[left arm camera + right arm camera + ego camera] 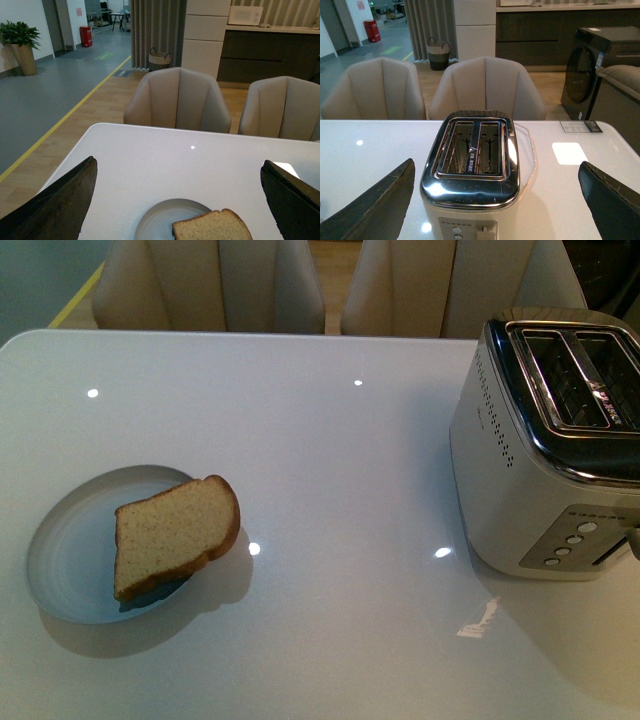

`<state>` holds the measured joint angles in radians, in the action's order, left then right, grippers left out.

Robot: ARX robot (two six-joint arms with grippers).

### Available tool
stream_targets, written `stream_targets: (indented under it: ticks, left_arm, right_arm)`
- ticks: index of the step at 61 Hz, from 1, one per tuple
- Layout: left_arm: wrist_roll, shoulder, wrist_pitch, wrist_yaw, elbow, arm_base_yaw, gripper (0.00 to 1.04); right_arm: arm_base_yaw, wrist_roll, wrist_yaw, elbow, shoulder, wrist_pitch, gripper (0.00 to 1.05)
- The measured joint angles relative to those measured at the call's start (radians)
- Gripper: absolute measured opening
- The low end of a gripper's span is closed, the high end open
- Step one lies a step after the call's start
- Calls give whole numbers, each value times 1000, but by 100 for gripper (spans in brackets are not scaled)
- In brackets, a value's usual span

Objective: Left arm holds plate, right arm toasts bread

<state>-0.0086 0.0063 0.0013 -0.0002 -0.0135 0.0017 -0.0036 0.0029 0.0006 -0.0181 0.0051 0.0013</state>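
Right of bread (175,535), toaster (545,455); perhaps chairs (210,285) beyond.

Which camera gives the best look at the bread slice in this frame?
Front view: the whole bread shows, lying on the plate with its rounded top over the rim. The left wrist view catches only part of it, cut off by the picture's edge. The right wrist view shows none of it.

No text legible in any view.
- Toaster (470,187): small red-and-white label (470,161) on the bar between the slots, too blurred to read. Faint row of marks (462,224) above the buttons, unreadable.
- Dark card (580,126) on table (555,200), behind toaster: print too small.
- Sticker (598,59) on washing machine (582,80): illegible.
- Wall notice (78,11), far back: blurred.
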Motion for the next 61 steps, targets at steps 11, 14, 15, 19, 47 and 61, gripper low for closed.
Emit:
stream_targets:
  ticks: [11, 14, 15, 19, 47, 61]
  left_arm:
    - [0, 0, 0, 0, 0, 0, 97]
    - [0, 0, 0, 0, 0, 0, 97]
    - [0, 0, 0, 0, 0, 0, 97]
    - [0, 0, 0, 0, 0, 0, 97]
    - [-251, 395, -492, 500, -226, 89, 97]
    - [-246, 756, -231, 471, -277, 117, 97]
  right_arm:
    - [0, 0, 0, 0, 0, 0, 96]
    - [0, 0, 0, 0, 0, 0, 96]
    - [0, 0, 0, 0, 0, 0, 96]
    - [0, 0, 0, 0, 0, 0, 96]
    - [1, 0, -2, 0, 0, 0, 96]
    - [2, 0, 0, 0, 0, 0, 96]
